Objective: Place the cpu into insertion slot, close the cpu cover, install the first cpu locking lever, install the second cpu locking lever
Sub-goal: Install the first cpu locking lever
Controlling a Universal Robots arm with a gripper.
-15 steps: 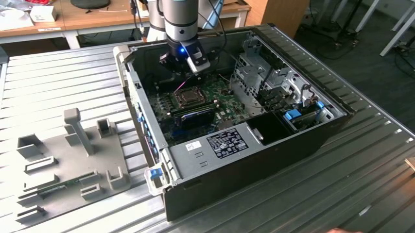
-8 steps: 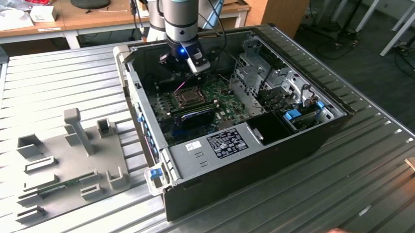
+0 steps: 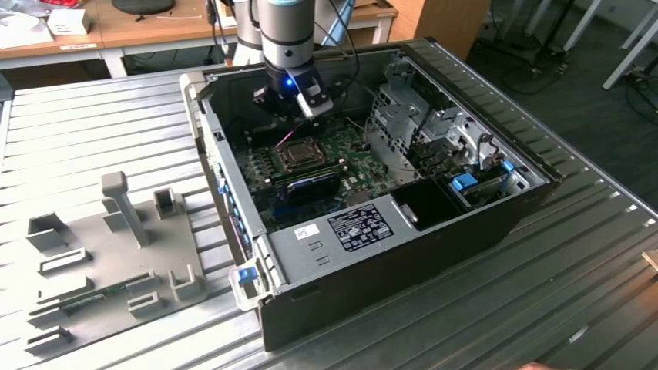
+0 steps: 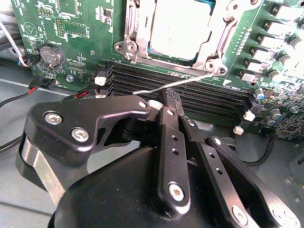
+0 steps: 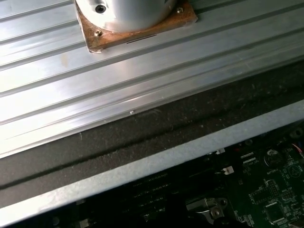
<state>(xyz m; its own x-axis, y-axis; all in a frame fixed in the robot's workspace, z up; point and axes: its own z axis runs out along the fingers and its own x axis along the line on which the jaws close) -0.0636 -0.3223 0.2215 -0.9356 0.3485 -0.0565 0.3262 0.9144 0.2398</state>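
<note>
Black links of my tool (image 4: 171, 97) sit closest in the second wrist view. Its fingers are pressed together, with the tips right by a thin wire lever (image 4: 185, 80); I cannot tell whether they touch it. Beyond them the chip (image 4: 178, 26) lies flat on the green board (image 4: 71, 28), with the metal cover (image 4: 137, 26) closed around it like a frame. In the exterior view my arm (image 3: 285, 38) drops straight down into the open computer case (image 3: 411, 254), which lies on the ribbed desk (image 3: 103, 131).

Smooth pale metal top on cpu (image 4: 178, 26); ribbed shiny aluminium table (image 5: 142, 80); glossy green circuit board (image 4: 71, 28).
</note>
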